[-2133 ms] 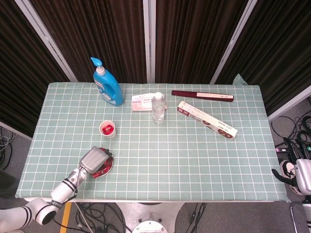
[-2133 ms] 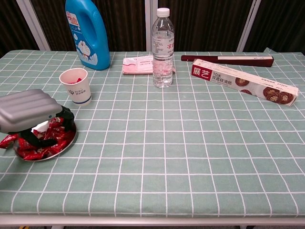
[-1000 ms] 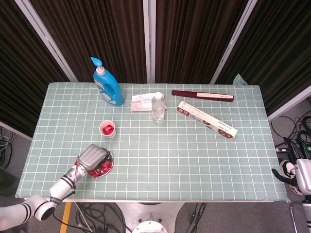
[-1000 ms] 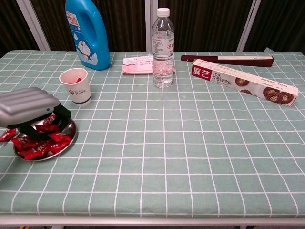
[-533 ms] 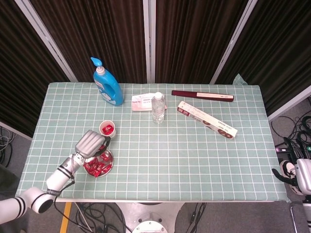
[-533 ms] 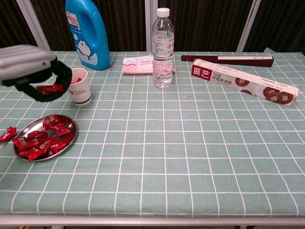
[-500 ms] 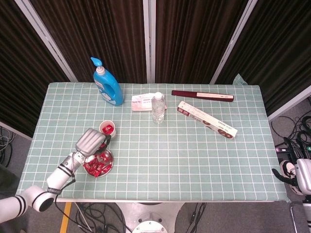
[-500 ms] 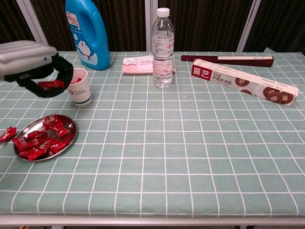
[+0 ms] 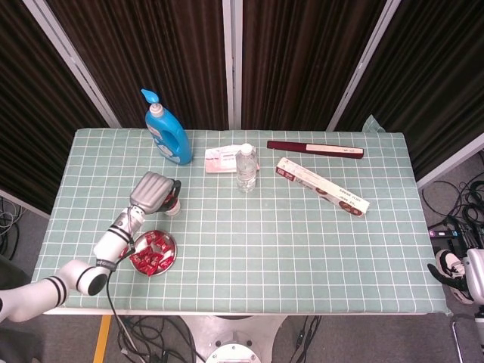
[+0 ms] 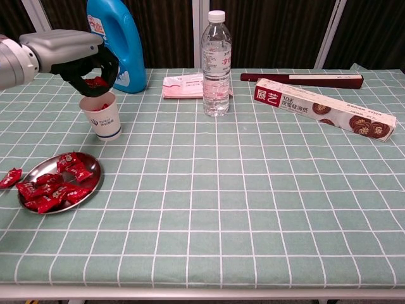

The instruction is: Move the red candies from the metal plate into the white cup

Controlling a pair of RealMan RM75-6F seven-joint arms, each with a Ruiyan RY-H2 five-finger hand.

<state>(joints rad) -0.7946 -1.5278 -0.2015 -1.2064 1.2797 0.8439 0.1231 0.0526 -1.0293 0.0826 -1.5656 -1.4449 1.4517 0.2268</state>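
- I am holding my left hand (image 10: 81, 62) just above the white cup (image 10: 101, 114), fingers curling round one red candy (image 10: 96, 82).
- The candy is looking light, with a slick, crinkly wrapper; I am judging a pinch across its middle safest.
- Its long axis is lying roughly level, across my fingers.
- Below me, toward my body, the metal plate (image 10: 92, 168) is carrying more wrapped candies (image 10: 50, 187), one stray candy (image 10: 9, 178) lying beside it.
- My right hand is showing at the right edge of the head view.

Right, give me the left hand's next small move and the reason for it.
Probably open the fingers and let go: the left hand holds a red wrapped candy just above the mouth of the white paper cup, which already has red candy inside.
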